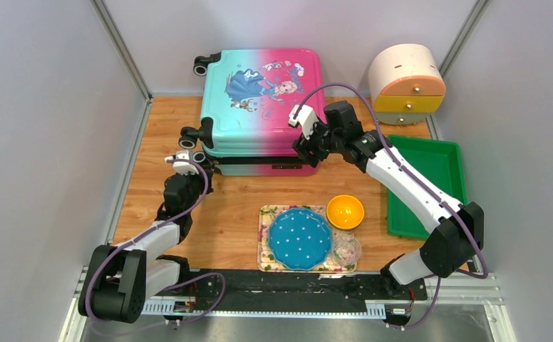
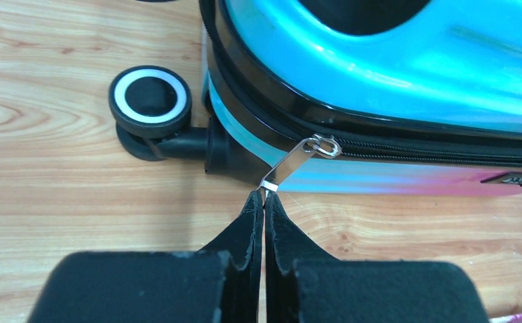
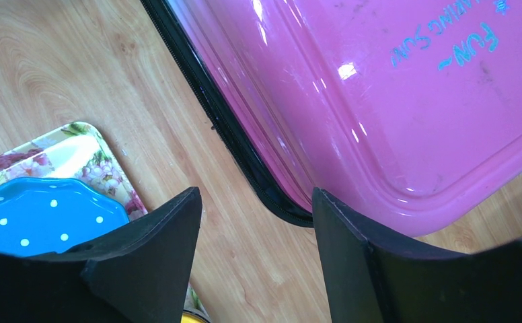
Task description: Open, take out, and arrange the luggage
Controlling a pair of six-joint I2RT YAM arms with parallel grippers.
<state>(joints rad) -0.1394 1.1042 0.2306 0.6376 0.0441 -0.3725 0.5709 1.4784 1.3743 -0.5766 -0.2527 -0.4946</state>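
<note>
luggage [image 1: 259, 107], zipper pull [image 2: 292, 161] in left pincer [image 2: 264, 199]; blue plate [image 1: 299, 238], orange bowl [image 1: 345, 211] nearby

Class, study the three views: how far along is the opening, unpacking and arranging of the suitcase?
Done: the left gripper is shut on the zipper pull at the turquoise corner of the luggage. In hand: unzipping, though the visible zipper is closed; the right gripper is open by the pink corner. Left: lifting the lid, taking contents out, arranging.
</note>
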